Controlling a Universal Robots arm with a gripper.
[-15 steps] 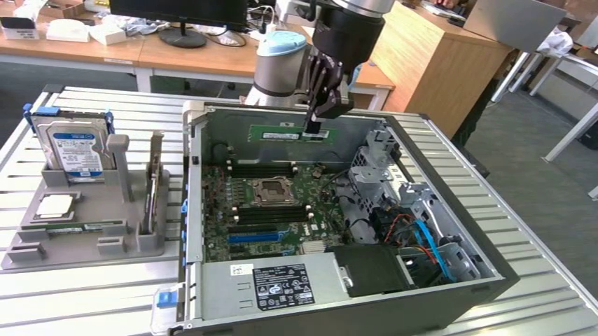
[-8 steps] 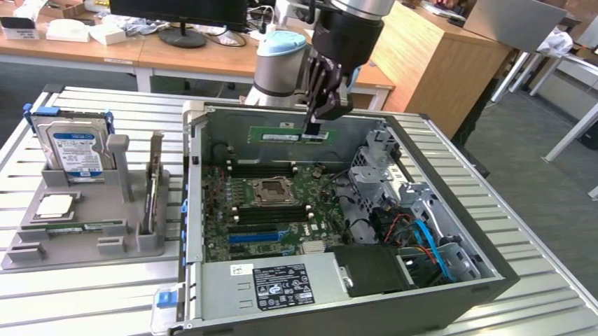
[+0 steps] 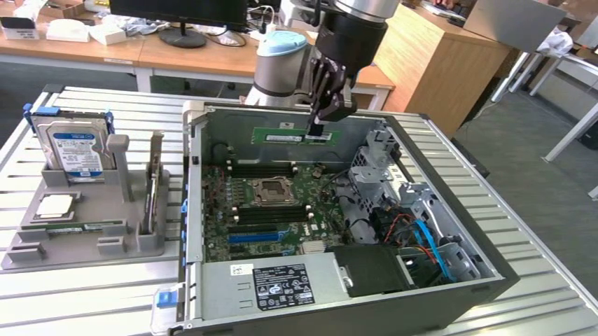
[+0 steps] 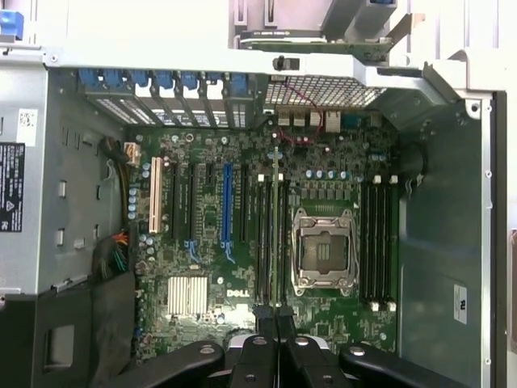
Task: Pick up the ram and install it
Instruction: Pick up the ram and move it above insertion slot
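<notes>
The ram (image 3: 280, 134), a thin green stick, hangs level above the open computer case (image 3: 201, 210), near its back wall. My gripper (image 3: 318, 129) is shut on one end of it from above. In the wrist view the ram (image 4: 276, 226) shows edge-on as a thin line running out from my gripper (image 4: 276, 317). It lies over the black memory slots (image 4: 265, 234) beside the CPU socket (image 4: 323, 250). Those slots (image 3: 271, 213) and a second bank (image 3: 262, 169) flank the socket (image 3: 271, 189) on the motherboard, well below the stick.
A grey fixture (image 3: 38, 253) at the exterior view's left holds a hard drive (image 3: 75, 150) upright. Inside the case are a power supply (image 3: 271, 283), a drive cage (image 3: 383, 161) and cables (image 3: 421, 231). A blue slot (image 4: 227, 202) sits among the expansion slots.
</notes>
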